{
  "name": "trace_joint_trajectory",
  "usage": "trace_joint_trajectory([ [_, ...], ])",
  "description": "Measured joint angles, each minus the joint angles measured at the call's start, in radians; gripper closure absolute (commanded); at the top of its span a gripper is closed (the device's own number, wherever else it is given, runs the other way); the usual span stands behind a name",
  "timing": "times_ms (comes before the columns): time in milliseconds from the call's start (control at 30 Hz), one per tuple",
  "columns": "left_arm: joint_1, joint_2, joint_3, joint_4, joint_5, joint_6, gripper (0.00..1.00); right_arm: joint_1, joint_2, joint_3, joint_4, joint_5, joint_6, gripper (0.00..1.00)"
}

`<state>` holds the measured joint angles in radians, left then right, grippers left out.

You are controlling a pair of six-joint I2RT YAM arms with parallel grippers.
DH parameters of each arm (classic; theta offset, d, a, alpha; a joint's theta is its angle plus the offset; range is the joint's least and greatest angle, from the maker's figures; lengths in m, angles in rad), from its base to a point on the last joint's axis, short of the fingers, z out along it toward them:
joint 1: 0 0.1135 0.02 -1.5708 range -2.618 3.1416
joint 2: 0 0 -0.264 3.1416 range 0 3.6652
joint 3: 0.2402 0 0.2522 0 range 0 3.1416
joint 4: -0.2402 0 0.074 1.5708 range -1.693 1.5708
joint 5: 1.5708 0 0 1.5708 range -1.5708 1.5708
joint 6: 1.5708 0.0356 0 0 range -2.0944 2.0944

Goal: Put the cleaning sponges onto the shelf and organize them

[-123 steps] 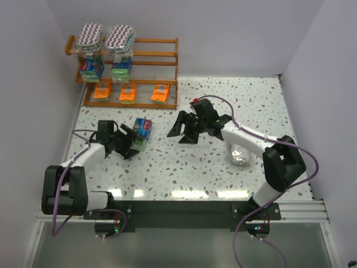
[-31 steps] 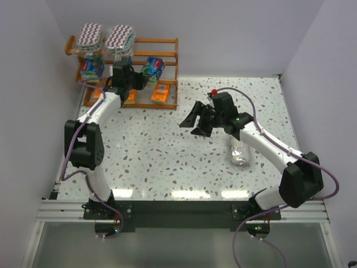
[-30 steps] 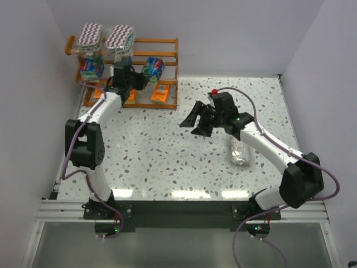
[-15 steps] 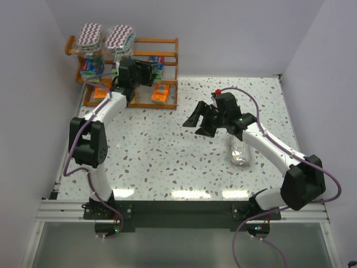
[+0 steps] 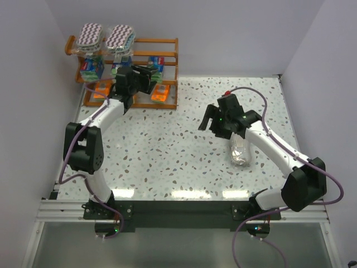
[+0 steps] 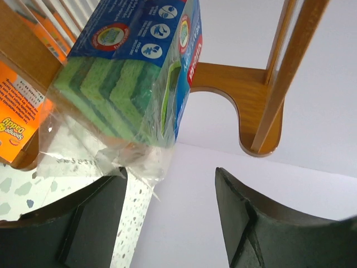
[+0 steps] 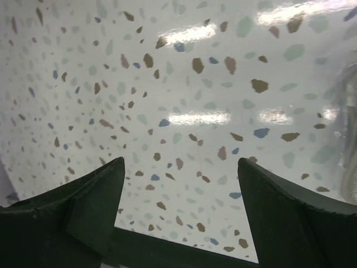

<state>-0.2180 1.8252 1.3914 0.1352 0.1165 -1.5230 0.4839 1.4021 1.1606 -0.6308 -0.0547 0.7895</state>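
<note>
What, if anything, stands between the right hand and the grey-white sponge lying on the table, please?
Nothing visible does: only bare speckled table lies between the open right hand and the wrapped grey-white sponge beside it.

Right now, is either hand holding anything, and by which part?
Neither holds anything. The left hand is open beside the blue-green sponge on the shelf; the right hand is open over the table.

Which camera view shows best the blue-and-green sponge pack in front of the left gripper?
The left wrist view: the sponge pack fills much of it, label and green layers clear. The top view shows it small on the shelf, close to the left gripper. The right wrist view shows the table, not the pack.
</note>
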Motion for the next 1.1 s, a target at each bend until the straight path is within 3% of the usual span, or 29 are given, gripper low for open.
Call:
trace_joint_trajectory([
  [267,0.002,-0.068,-0.051,0.038,0.027,0.041,0.30,-0.059,0.001,0.040,-0.194,0.259,-0.050,0.12],
  [467,0.003,-0.166,-0.121,0.048,0.076,0.104,0.31,-0.167,0.028,-0.004,-0.259,0.353,-0.057,0.13],
  [633,0.003,-0.308,-0.201,0.027,0.125,0.203,0.31,-0.217,0.078,-0.053,-0.260,0.380,-0.056,0.15],
  [767,0.003,-0.464,-0.292,-0.012,0.161,0.307,0.31,-0.238,0.110,-0.089,-0.245,0.407,-0.042,0.23],
  [1100,0.022,-0.766,-0.468,-0.261,0.175,0.515,0.31,-0.242,0.085,-0.219,-0.051,0.318,-0.041,0.34],
])
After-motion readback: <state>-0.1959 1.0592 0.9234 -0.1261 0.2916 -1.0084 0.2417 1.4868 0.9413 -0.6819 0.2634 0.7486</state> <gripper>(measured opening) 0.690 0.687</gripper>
